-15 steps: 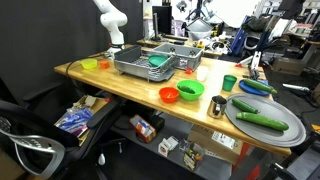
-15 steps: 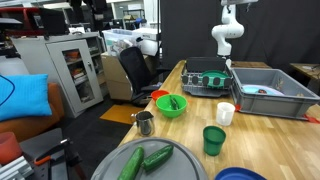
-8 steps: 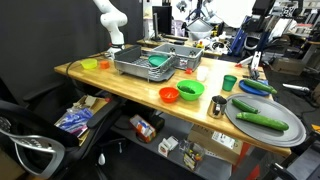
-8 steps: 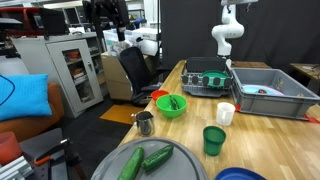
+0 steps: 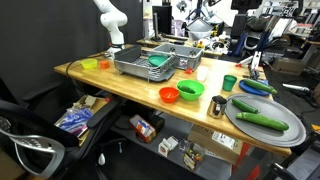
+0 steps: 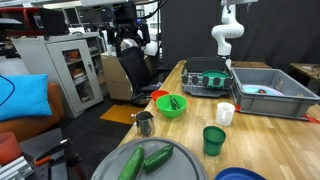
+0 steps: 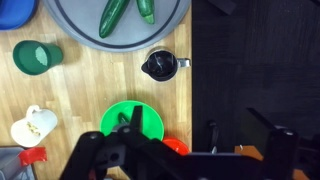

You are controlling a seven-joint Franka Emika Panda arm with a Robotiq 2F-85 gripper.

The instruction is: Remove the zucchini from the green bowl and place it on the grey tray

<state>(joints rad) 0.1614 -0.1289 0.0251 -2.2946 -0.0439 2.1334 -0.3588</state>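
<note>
The green bowl (image 5: 190,90) (image 6: 171,104) stands near the table's edge, with a dark green zucchini (image 6: 173,102) lying in it. In the wrist view the green bowl (image 7: 140,118) lies far below, partly behind a finger. The grey tray (image 5: 268,123) (image 6: 110,168) (image 7: 70,18) holds two zucchinis (image 7: 113,15) (image 7: 146,10). My gripper (image 7: 172,135) is open and empty, high above the bowl and the table's edge. The arm (image 5: 110,25) (image 6: 228,32) stands at the table's far end.
An orange-red bowl (image 5: 168,95) (image 6: 158,96) touches the green bowl's side. A metal cup (image 7: 160,65), a green cup (image 7: 36,57) and a white cup (image 7: 33,124) stand between bowl and tray. A wire rack (image 5: 145,63) and a grey bin (image 6: 265,90) stand near the arm.
My gripper has moved down and sideways, but the things on the table have not moved.
</note>
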